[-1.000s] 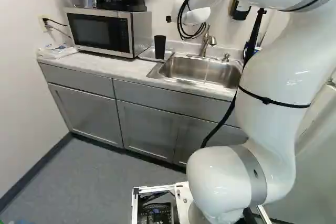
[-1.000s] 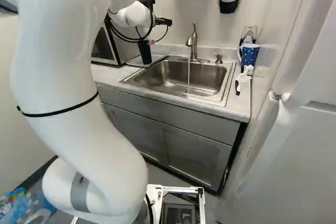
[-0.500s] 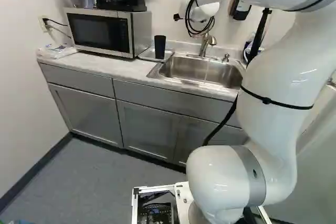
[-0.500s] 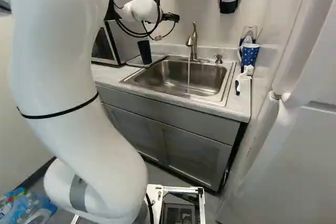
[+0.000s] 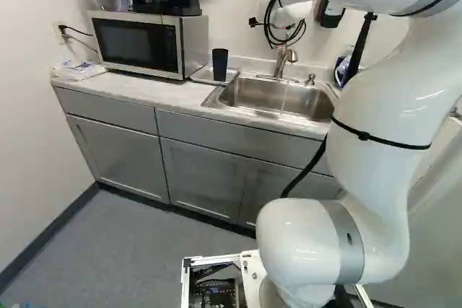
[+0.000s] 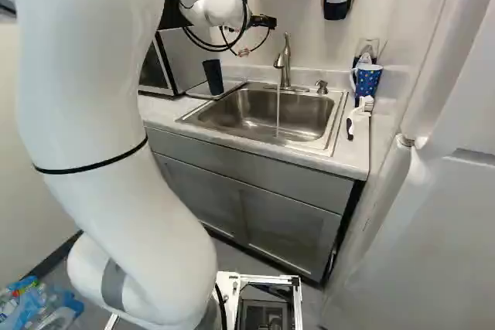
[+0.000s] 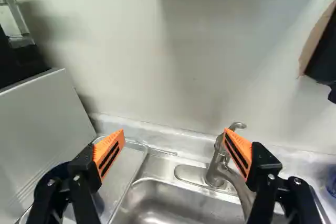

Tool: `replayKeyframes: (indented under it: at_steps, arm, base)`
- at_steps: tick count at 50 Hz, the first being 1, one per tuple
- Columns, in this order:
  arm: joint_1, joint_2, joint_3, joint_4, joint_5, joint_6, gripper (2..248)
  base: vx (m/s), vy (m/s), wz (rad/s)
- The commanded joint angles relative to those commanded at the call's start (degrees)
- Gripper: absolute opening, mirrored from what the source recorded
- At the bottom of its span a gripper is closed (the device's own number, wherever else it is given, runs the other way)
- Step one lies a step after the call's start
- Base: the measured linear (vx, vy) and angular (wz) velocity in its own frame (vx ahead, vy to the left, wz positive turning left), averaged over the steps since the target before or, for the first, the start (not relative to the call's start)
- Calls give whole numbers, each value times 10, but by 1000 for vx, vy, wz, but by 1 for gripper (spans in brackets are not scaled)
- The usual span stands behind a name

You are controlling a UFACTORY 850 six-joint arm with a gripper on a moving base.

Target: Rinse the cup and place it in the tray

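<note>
Above the sink (image 6: 247,117), hovers with fingers (image 7: 113,141) wide apart, gripping nothing. Ahead, water (image 6: 278,113) running from the tap (image 6: 285,67); beside the basin, the dark cup (image 5: 219,64) upright in the tray (image 7: 123,169). Seems past rinsing and placing; probably calls next for nudging the tap off.

I'm seeing a white side wall (image 5: 32,135), a dark baseboard (image 5: 49,231) running between it and the grey floor (image 5: 130,257). Grey cabinets (image 5: 202,178) are standing under a pale countertop (image 5: 155,91); soft shadows are falling on the back wall (image 7: 131,77).
</note>
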Motion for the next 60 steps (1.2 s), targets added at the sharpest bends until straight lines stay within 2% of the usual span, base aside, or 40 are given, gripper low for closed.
replayKeyframes:
  at_steps: [21,43,60]
  arm:
    - [-13,-36,-39,0,0,0,247]
    - [-31,-42,-61,0,0,0,247]
    - [-34,-68,-90,0,0,0,247]
  base:
    - [0,0,0]
    - [0,0,0]
    - [0,0,0]
